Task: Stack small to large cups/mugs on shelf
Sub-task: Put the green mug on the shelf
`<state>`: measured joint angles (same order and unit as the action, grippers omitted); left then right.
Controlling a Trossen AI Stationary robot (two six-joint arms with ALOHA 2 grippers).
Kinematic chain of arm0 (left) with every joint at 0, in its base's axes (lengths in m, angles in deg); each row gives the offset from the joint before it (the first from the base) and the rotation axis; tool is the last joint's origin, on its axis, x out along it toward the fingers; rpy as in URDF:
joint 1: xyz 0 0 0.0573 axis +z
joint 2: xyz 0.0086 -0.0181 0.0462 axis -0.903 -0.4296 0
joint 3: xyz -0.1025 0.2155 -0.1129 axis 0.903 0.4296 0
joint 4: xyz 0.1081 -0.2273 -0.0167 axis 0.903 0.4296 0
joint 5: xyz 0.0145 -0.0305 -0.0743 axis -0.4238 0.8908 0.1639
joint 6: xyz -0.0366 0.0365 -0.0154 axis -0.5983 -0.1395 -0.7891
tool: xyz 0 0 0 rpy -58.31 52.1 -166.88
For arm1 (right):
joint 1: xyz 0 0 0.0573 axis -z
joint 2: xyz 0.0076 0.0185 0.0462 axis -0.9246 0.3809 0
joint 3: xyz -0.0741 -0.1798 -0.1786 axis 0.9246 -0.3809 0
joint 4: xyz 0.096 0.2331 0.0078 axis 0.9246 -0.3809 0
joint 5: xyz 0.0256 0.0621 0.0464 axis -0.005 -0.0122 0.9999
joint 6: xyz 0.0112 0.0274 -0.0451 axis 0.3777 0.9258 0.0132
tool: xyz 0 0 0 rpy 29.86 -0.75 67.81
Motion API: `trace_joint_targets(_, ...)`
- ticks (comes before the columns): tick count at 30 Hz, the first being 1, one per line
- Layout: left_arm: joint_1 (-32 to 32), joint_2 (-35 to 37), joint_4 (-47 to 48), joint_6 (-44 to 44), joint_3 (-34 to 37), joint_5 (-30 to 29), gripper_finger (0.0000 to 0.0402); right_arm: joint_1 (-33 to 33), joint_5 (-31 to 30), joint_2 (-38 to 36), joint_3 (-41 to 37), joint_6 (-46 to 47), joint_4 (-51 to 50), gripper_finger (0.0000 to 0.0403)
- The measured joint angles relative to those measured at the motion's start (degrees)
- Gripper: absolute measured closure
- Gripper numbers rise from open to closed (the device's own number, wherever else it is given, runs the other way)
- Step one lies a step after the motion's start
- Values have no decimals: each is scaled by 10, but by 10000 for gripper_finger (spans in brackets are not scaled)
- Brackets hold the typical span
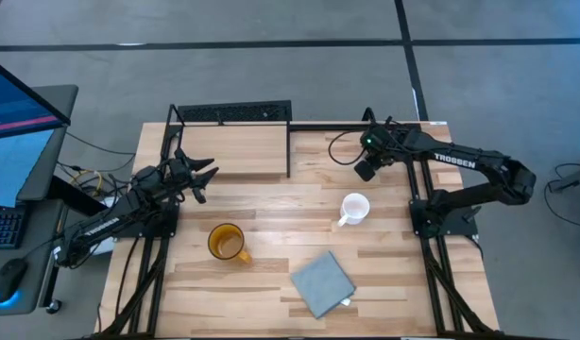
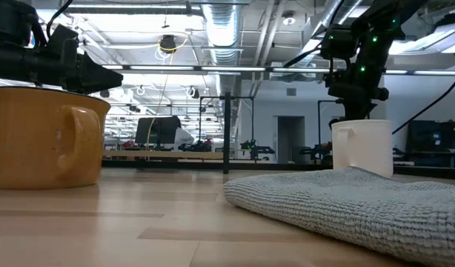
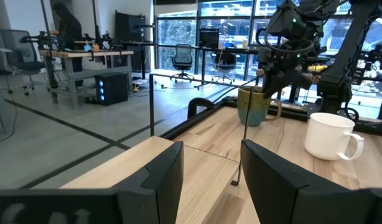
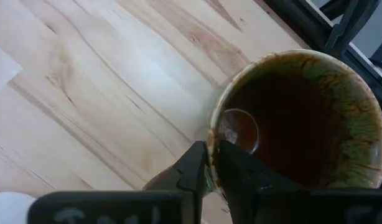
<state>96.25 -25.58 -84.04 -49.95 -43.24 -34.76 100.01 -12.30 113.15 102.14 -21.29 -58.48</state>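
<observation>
The olive-brown mug (image 4: 303,118) with a dark inside stands upright near the table's far right edge, and my right gripper (image 4: 213,168) is slightly open around its rim. It also shows in the left wrist view (image 3: 256,106); in the high view my right gripper (image 1: 370,161) hides it. The small white mug (image 1: 354,208) stands on its base right of the table's middle. The yellow-orange mug (image 1: 226,242) stands on its base toward the near left. The shelf (image 1: 233,151) at the far left holds nothing. My left gripper (image 1: 200,175) is open and empty beside the shelf's near edge. My right gripper straddles the olive-brown mug's rim (image 4: 211,134), one finger (image 4: 241,177) inside the mug and one (image 4: 194,165) outside its wall. The fingers come from above, pointing down. The mug is upright; whether its base is on the table I cannot tell.
A folded grey cloth (image 1: 321,281) lies near the table's front edge, right of the yellow-orange mug. The shelf's black frame and its perforated back rail (image 1: 233,113) stand along the far edge. A black frame bar (image 4: 315,31) runs just behind the olive-brown mug.
</observation>
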Motion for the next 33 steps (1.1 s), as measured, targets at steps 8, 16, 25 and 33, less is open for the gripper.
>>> trace_joint_targets(8, 0, 0, 0, 0, 0, 0, 250, 0, 0, 0, 0, 11, 1, 345)
trace_joint_targets(16, 0, 0, 0, 0, 0, 0, 250, 14, 1, 9, 1, 19, 2, 330)
trace_joint_targets(25, 0, 0, 0, 0, 0, 0, 250, 26, 0, 78, -1, -7, 35, 304)
trace_joint_targets(33, 0, 0, 2, 0, 0, -12, 250, 26, 7, 86, -1, -26, 42, 348)
